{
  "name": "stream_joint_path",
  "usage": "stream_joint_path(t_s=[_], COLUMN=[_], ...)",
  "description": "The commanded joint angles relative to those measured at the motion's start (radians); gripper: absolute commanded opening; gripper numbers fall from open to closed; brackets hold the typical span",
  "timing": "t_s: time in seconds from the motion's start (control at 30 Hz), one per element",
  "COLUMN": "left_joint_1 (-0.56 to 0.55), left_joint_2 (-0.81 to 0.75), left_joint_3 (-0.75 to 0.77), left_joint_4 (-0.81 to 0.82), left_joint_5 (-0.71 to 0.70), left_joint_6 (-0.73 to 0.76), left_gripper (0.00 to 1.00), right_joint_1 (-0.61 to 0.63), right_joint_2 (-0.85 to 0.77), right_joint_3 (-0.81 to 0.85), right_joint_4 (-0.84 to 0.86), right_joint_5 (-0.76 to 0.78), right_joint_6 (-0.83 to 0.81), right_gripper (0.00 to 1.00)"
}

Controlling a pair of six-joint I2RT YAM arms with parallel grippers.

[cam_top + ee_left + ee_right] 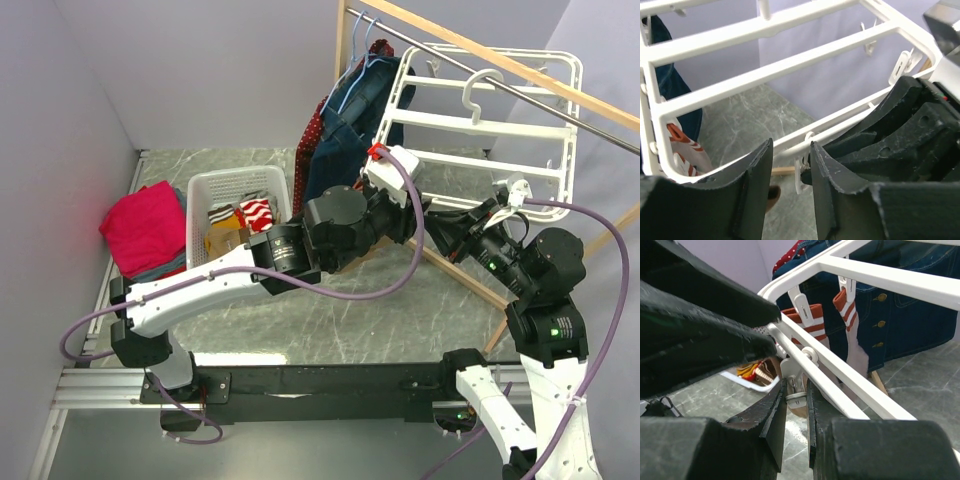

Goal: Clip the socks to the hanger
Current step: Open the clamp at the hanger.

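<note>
Right gripper (pixel 796 388) pinches a clip (pixel 790 370) on the hanger (pixel 875 277); left gripper (pixel 791 150) narrow, nothing held. Risk: hanger hangs free and may swing, so clip slips from the pinch.

clip (pixel 791 371): lower end sunk between the right gripper's (pixel 796 390) fingers; a brown patch just behind it, unidentifiable.
socks (pixel 810 325): two striped, beyond the fingertips; lower ends hidden by a hanger (pixel 875 276) bar.
left gripper (pixel 791 147): in the right wrist view its fingers (pixel 700 350) are blurred and cut by the left edge; in the top view its tips are lost beneath its own wrist.
basket (pixel 230 177): left of that wrist, contents partly covered by the arm.
</note>
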Motion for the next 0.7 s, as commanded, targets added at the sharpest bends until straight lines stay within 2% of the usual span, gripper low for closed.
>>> stream_joint_path(t_s=[0.0,0.2,0.53,0.67], left_joint_1=[-0.002,-0.004,-0.015,-0.015], left_joint_2=[0.012,-0.011,-0.005,-0.054], left_joint_3=[0.046,0.03,0.055,0.007], left_joint_4=[-0.072,-0.102,-0.132,-0.103], left_joint_5=[-0.026,0.014,0.039,0.048], left_joint_6=[-0.061,-0.104,-0.114,-0.118], left_gripper=[0.41,0.43,0.41,0.48], right_joint_1=[0.011,0.011,0.013,0.011], right_joint_2=[-0.007,-0.003,-0.001,-0.004], right_joint_3=[0.0,0.001,0.011,0.02], right_joint_4=[-0.008,-0.002,-0.007,-0.008], right_joint_5=[-0.049,-0.044,-0.043,-0.041], right_joint_6=[-0.004,-0.005,-0.011,-0.007], right_gripper=[0.04,0.03,0.04,0.04])
